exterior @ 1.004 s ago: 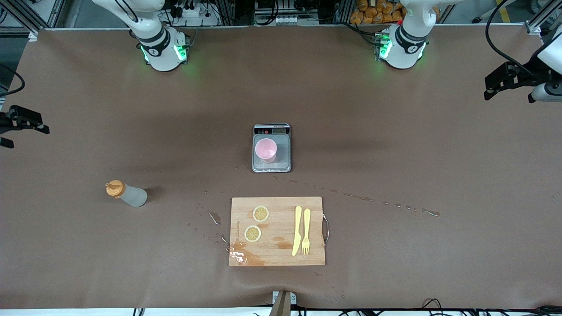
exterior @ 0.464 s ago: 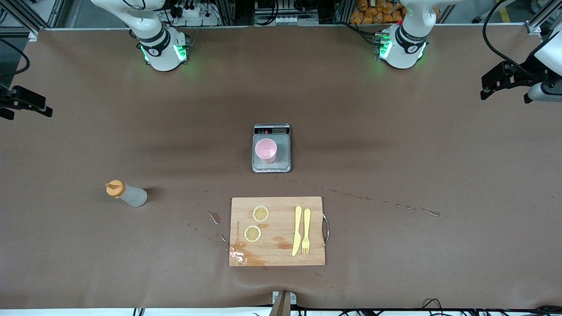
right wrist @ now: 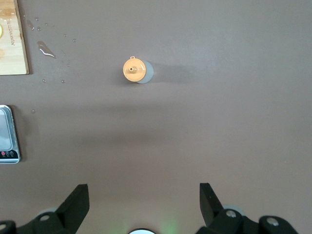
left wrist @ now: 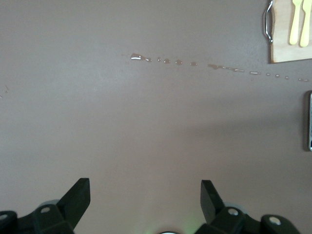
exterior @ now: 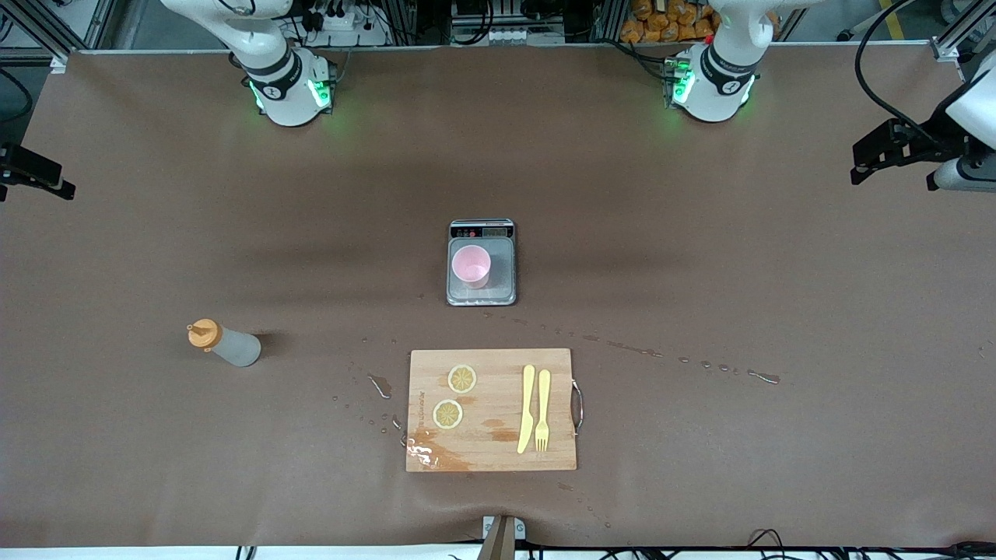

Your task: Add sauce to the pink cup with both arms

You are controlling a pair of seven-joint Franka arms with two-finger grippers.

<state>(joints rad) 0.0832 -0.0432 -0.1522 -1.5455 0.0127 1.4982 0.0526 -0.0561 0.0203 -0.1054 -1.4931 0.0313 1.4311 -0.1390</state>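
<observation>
Standing upright on the bare tabletop toward the right arm's end, the sauce is a translucent greyish bottle with an orange nozzle cap, apparently placed where the right arm can reach it. The pink cup, pale and handleless, sits on the scale mid-table, probably so the added sauce can be weighed. The right gripper hangs high over its end and the left gripper over the other, fingers spread, holding nothing.

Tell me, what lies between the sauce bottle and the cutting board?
Front view: between the bottle and the board lies bare brown table, with only some spilled droplets near the board.
</observation>
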